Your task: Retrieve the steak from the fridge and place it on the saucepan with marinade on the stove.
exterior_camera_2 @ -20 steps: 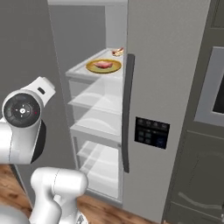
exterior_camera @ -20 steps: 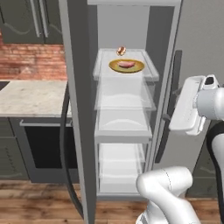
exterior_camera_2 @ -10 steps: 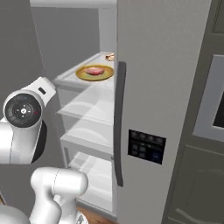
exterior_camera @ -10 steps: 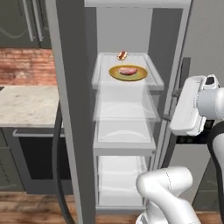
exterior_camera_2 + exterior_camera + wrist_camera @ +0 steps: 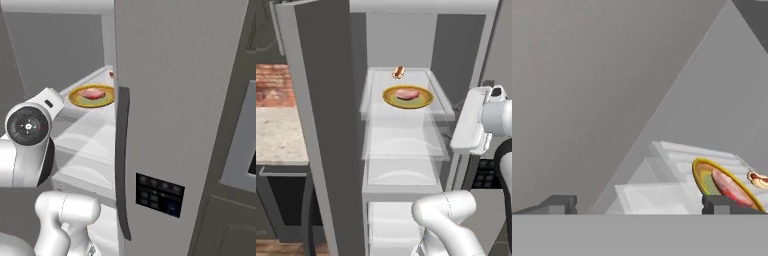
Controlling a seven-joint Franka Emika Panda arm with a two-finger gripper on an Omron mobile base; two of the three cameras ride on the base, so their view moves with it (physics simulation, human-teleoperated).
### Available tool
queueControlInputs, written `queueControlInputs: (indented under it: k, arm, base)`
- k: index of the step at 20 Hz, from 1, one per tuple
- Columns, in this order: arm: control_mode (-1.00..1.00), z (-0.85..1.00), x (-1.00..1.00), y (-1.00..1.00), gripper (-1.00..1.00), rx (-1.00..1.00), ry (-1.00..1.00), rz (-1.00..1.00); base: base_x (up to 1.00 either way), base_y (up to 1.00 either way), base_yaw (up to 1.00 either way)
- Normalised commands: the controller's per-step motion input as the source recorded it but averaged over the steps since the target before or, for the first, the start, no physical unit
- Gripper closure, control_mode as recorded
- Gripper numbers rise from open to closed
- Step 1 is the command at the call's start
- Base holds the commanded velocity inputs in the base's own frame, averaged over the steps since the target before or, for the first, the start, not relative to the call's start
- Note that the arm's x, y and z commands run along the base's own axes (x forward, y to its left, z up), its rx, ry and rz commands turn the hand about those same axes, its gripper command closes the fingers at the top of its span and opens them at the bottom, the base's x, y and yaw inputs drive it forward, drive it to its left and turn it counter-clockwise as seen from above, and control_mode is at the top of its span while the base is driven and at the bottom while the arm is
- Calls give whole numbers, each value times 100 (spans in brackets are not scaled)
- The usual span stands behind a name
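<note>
Steak (image 5: 407,94) lies on a round yellow-olive plate (image 5: 423,101) on the top glass shelf (image 5: 374,80) of the fridge (image 5: 170,100), with a tiny red-and-white item (image 5: 398,72) just behind the plate. The left fridge door (image 5: 321,130) stands wide open; the right door, with its long dark handle (image 5: 121,160) and dispenser panel (image 5: 159,194), is shut. The step in hand is judged to be the approach for the retrieval: the steak has not been touched.

Gripper (image 5: 637,205) is empty, its two finger tips (image 5: 559,204) standing well apart, and it is pointed at the fridge interior with the plate off to the right of its line. The hand view is rolled and shows little of the tips, so how near they are to the shelf cannot be told with confidence.

The next move calls for swinging the hand toward the plate, reaching in above the top shelf, and closing on the flat slab without dragging the plate.

Against the pictures of half a second and a second ago, the whole scene has shifted and the fridge sits larger and more central: the base has driven closer. Steak, plate and shelves have kept their places.
</note>
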Motion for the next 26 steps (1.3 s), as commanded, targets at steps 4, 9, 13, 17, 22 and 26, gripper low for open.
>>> queueControlInputs:
  k: [4, 9, 13, 17, 22, 26]
  arm:
    - [100, 0, 0, 0, -100, 0, 0, 0]
    - [100, 0, 0, 0, -100, 0, 0, 0]
    - [100, 0, 0, 0, -100, 0, 0, 0]
    - [100, 0, 0, 0, -100, 0, 0, 0]
    - [100, 0, 0, 0, -100, 0, 0, 0]
    - [100, 0, 0, 0, -100, 0, 0, 0]
  base:
    - [60, 29, -5]
    - [48, 29, -7]
    - [37, 28, -9]
    - [23, 14, -7]
    - [6, 3, -1]
    - [9, 18, -3]
